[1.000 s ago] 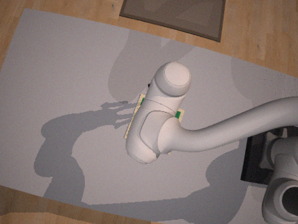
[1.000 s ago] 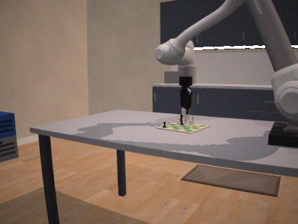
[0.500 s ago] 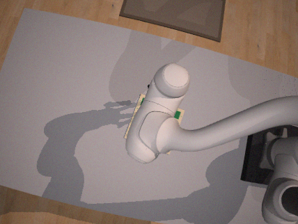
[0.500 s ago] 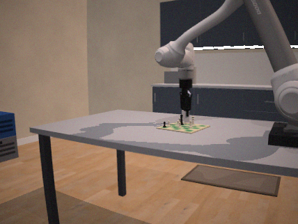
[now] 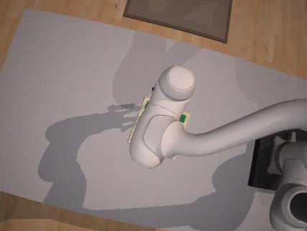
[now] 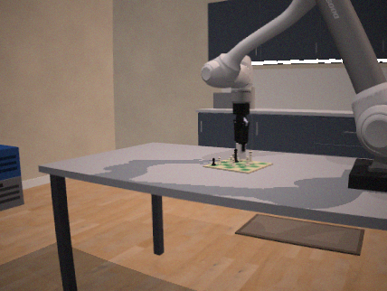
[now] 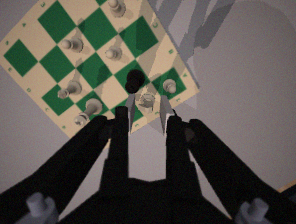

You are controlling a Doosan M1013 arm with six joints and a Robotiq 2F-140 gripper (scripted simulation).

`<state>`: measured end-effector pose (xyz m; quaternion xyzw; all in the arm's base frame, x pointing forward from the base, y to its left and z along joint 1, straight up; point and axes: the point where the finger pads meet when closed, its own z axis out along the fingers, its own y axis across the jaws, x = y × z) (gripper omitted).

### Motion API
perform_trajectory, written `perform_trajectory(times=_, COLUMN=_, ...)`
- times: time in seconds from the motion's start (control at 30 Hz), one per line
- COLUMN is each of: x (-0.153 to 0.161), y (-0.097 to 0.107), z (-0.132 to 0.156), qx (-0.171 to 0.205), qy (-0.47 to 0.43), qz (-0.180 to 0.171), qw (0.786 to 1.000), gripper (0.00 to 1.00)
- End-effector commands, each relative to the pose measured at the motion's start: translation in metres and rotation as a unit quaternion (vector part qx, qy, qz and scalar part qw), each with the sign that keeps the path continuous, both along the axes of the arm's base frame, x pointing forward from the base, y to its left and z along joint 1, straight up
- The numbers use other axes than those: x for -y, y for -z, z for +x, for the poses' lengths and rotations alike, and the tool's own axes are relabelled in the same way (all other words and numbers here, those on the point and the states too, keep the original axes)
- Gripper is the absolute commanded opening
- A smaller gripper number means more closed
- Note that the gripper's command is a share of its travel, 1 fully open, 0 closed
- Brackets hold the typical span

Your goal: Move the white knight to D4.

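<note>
The green and cream chessboard (image 7: 95, 60) lies on the grey table; it also shows in the exterior view (image 6: 238, 165), and the arm hides most of it in the overhead view (image 5: 183, 118). My gripper (image 7: 147, 103) hangs a little above the board's near edge, also seen from the side (image 6: 242, 145). Its fingers stand partly apart and grip nothing. Straight below them, framed by the fingertips, stands a white piece (image 7: 145, 99) that looks like the white knight. A black piece (image 7: 134, 80) stands just beyond it. A white pawn (image 7: 170, 86) stands to its right.
Several more white pieces (image 7: 75, 45) stand on the board's far squares. The arm's black base (image 6: 368, 177) sits on the table's right side. A blue box (image 6: 9, 181) stands on the floor at the left, and a mat (image 6: 300, 232) lies beyond the table.
</note>
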<state>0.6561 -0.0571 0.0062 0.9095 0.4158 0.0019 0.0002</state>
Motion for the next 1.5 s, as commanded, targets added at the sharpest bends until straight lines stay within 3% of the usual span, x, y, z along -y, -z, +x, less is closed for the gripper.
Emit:
perform_trajectory(times=0.0, x=0.0000, y=-0.0001, z=0.0000, qx=0.000, qy=0.000, qz=0.000, qw=1.000, gripper=0.23)
perform_trajectory(times=0.53, x=0.0000, y=-0.0001, z=0.0000, qx=0.000, qy=0.000, qz=0.000, qw=1.000, gripper=0.23)
perform_trajectory(times=0.57, x=0.0000, y=-0.0001, z=0.0000, qx=0.000, qy=0.000, qz=0.000, qw=1.000, gripper=0.00)
perform_trajectory(times=1.47, x=0.0000, y=-0.0001, z=0.0000, qx=0.000, qy=0.000, qz=0.000, qw=1.000, gripper=0.00)
